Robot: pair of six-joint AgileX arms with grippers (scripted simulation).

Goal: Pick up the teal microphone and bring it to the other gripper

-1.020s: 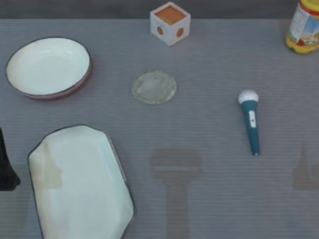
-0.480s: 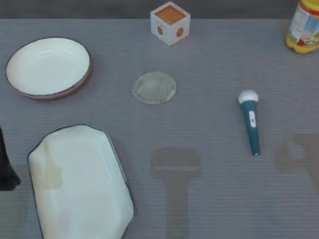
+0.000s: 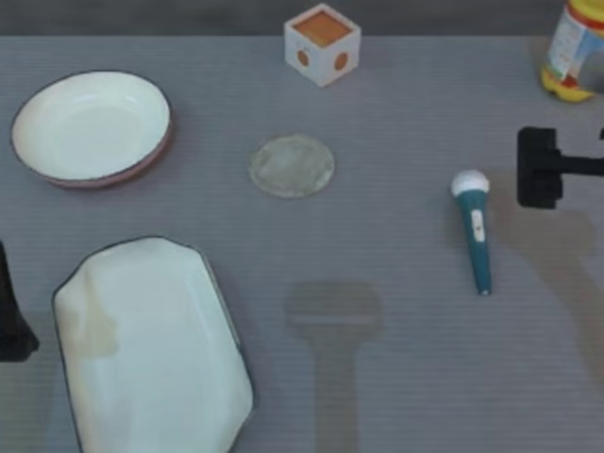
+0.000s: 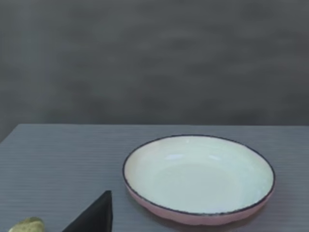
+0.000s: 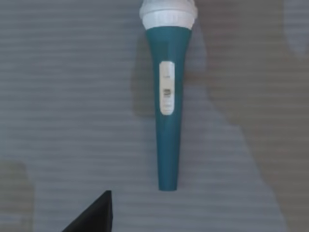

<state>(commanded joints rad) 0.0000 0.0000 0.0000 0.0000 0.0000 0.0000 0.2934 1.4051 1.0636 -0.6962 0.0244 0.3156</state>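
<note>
The teal microphone [image 3: 475, 232] lies flat on the right half of the table, its white head [image 3: 469, 182] toward the far edge and the handle tip toward the near edge. In the right wrist view the microphone [image 5: 168, 104] lies free on the table, white switch patch up, with nothing gripping it. My right gripper [image 3: 540, 168] reaches in from the right edge and hovers just right of the microphone's head, apart from it. My left gripper [image 3: 11, 316], the other one, sits parked at the left edge beside the big platter.
A pink-rimmed white bowl [image 3: 92, 125] sits far left, also in the left wrist view [image 4: 198, 176]. A large white platter [image 3: 151, 344] fills the near left. A round coaster [image 3: 292, 166], an orange-and-white cube [image 3: 322, 42] and a yellow bottle [image 3: 574, 49] stand farther back.
My right gripper has come into the top view from the right edge, where only its shadow showed before. The microphone and the left arm have not moved.
</note>
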